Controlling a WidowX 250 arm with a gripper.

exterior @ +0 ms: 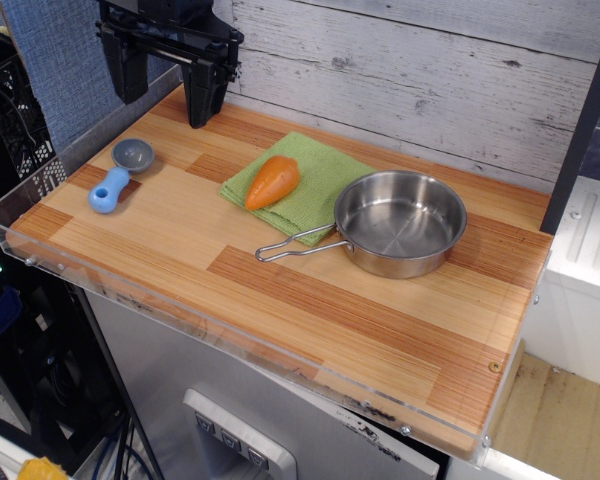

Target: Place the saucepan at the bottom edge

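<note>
The saucepan (400, 222) is a shiny round steel pan standing upright on the right half of the wood tabletop, its wire loop handle (292, 245) pointing left. The bottom edge (250, 350) is the long near edge of the table, bordered by a clear acrylic strip with bolts; the pan stands well back from it. My gripper (167, 95) hangs above the far left corner, far from the pan, with its two black fingers apart and nothing between them.
A green cloth (315, 180) lies left of the pan with an orange carrot (272, 182) on it. A grey-and-blue scoop (120, 172) lies near the left edge. A whitewashed plank wall (430, 80) bounds the far side.
</note>
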